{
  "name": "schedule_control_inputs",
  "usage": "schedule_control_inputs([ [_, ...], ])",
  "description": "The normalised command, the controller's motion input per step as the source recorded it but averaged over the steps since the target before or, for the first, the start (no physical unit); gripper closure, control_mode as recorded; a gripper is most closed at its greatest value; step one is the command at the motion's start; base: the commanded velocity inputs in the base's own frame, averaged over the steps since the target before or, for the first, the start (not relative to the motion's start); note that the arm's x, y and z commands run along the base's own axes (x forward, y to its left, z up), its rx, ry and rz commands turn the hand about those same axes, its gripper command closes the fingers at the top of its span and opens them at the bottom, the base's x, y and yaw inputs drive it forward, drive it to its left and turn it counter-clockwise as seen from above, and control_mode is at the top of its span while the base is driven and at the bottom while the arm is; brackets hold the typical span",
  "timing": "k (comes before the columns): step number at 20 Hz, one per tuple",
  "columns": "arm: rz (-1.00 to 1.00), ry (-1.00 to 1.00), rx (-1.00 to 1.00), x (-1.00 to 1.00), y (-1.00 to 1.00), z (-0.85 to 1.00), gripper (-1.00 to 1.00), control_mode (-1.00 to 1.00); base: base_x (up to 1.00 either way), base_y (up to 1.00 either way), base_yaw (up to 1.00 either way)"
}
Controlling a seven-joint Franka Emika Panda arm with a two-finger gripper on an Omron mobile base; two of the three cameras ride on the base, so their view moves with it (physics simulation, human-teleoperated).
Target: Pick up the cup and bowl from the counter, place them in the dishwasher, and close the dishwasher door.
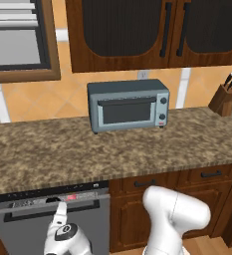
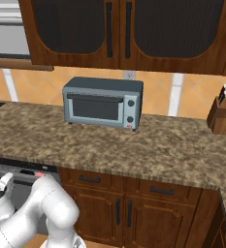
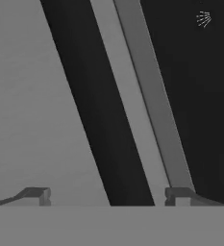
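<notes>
I am steering the white arm's two-finger gripper (image 3: 106, 196) at the flat grey dishwasher door (image 1: 87, 224), low and to the left under the counter. In the hand view its two dark fingertips (image 3: 36, 196) are standing wide apart, with the door's dark horizontal bar handle (image 3: 101, 125) running between them; nothing is being held.

I am judging that the last step is in hand: the door is looking nearly or fully upright in the left base view, with its black control strip (image 1: 48, 195) sitting just under the counter's front edge. Whether the door is latched I cannot tell. The small grey cup and the low black bowl are not on the worktop, so I am taking them to be inside the built-in grey dishwasher (image 2: 17, 186), though I cannot see them. The next move, as I am judging it, is either a final push on the door or drawing the hand straight back without catching the handle.

The long brown speckled granite-look counter (image 1: 137, 149) is stretching from left to right. A grey toaster oven (image 1: 128, 105) is standing at the far side near the wall, and a wooden knife block (image 1: 225, 97) is sitting far right. Brown wooden drawers (image 1: 187, 184) are lying below, dark wooden wall cabinets (image 2: 124, 34) above, against an orange tiled wall (image 1: 28, 97).
</notes>
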Motion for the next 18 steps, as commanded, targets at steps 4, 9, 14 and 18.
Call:
schedule_control_inputs([
  [4,-0.37,-0.06,0.0,1.0,0.0,-0.43,-1.0,-1.0,0.0,0.0,0.0],
  [9,-0.34,-0.09,0.0,1.0,0.0,-0.44,-1.0,-1.0,0.0,0.0,0.0],
  [14,-0.34,-0.12,0.0,1.0,0.0,-0.38,-1.0,-1.0,0.0,0.0,0.0],
  [18,-0.25,-0.19,0.03,1.0,0.0,-0.58,-1.0,-1.0,0.0,0.0,0.0],
])
